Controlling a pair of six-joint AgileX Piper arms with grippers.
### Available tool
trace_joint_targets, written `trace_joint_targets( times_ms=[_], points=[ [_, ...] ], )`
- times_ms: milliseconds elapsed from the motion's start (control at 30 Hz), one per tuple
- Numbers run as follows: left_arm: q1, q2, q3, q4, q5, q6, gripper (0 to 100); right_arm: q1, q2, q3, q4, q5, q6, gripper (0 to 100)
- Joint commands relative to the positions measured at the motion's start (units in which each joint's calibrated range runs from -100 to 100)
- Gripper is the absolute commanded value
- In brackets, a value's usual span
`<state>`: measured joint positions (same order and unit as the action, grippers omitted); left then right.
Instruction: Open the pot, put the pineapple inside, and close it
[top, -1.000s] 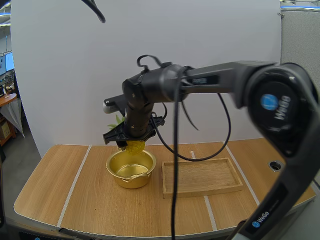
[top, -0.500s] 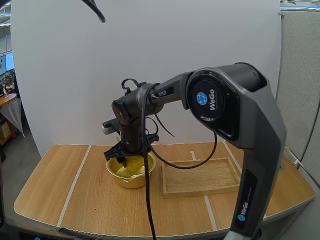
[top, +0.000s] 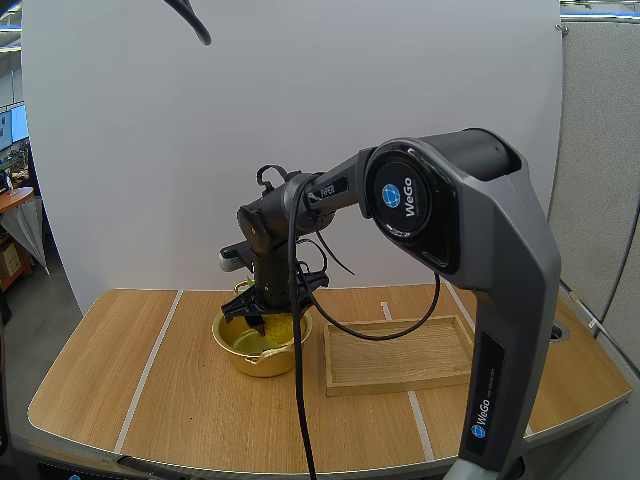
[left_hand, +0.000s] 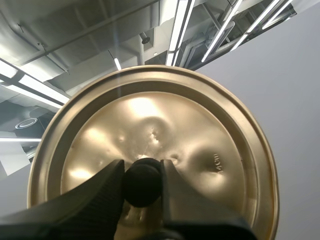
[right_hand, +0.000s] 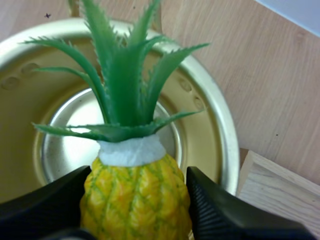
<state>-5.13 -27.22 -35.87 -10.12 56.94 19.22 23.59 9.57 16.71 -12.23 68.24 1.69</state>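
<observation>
A gold pot (top: 250, 358) stands open on the wooden table, left of centre. My right gripper (top: 266, 318) is lowered into its mouth, shut on a yellow pineapple (top: 281, 326). In the right wrist view the fingers (right_hand: 217, 205) pinch the pineapple's body (right_hand: 135, 195) from both sides, and its green leaves point across the pot's bare bottom (right_hand: 65, 145). My left gripper (left_hand: 142, 172) is shut on the black knob (left_hand: 142, 182) of the gold lid (left_hand: 200, 130), held up in the air away from the pot.
A shallow wooden tray (top: 400, 355) lies just right of the pot, and its corner (right_hand: 280, 195) shows close to the pot's rim. The tabletop spreads out bare to the left and front of the pot.
My right arm has come down, carrying the pineapple from above the pot's rim into the pot. The pot and the tray have stayed in place.
</observation>
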Motion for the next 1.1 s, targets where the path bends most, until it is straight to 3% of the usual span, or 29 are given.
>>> trace_joint_targets(
  times_ms=[0, 200, 367, 467, 500, 667, 1067],
  points=[
    [-0.22, -0.25, -0.3, 0.07, -1.97, -0.66, 0, -0.22, 0.95, -0.5, 0.53, -0.37, -0.52, 0],
    [-0.22, -0.25, -0.3, 0.07, -1.97, -0.66, 0, -0.22, 2.81, -0.5, 0.95, -1.2, -0.81, 0],
    [-0.22, -0.25, -0.3, 0.07, -1.97, -0.66, 0, -0.22, 2.96, -0.67, 3.5, -1.25, -4.79, 0],
    [-0.22, -0.25, -0.3, 0.07, -1.97, -0.66, 0, -0.22, 2.96, -0.91, 3.99, -0.57, -4.79, 29],
    [-0.22, -0.25, -0.3, 0.07, -1.97, -0.66, 0, -0.22, 2.96, -0.91, 4.39, -0.4, -4.79, 44],
    [-0.22, -0.25, -0.3, 0.07, -1.97, -0.66, 0, -0.22, 2.46, -0.91, 4.96, 0.08, -4.7, 100],
    [-0.22, -0.25, -0.3, 0.07, -1.97, -0.66, 0, -0.22, -3.13, -0.91, 5.1, 1.64, -4.7, 100]
  ],
)
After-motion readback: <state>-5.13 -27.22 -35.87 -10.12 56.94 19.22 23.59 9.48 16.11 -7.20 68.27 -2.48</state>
